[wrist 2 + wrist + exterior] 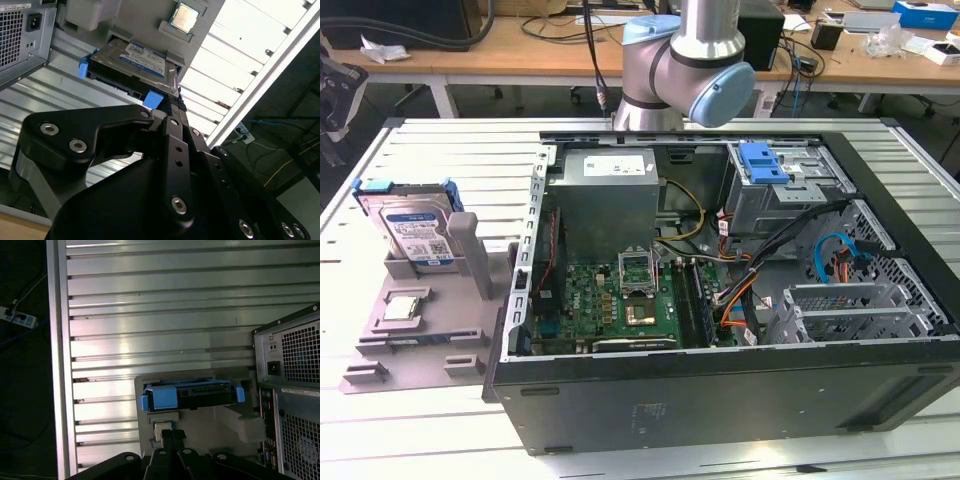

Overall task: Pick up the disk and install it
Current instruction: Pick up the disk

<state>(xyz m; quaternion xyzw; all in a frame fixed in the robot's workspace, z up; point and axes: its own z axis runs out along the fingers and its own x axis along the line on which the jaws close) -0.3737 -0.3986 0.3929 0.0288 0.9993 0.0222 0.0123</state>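
Observation:
The disk [415,228] is a silver-grey drive with a white-and-blue label and a blue bracket. It stands tilted in a grey holder [420,340] on the exterior view's left. In both wrist views my gripper [174,102] [173,435] is shut with nothing between its fingers. It hangs well above the table and apart from the disk [140,62] [192,395], with its black fingertips in line with the disk's blue end tab [152,98].
A small square CPU chip [402,308] lies on the same holder beside the disk. The open computer case [720,400] fills the middle and right, with a blue-latched drive cage [765,165] at its back. The arm's elbow [685,65] stands behind the case.

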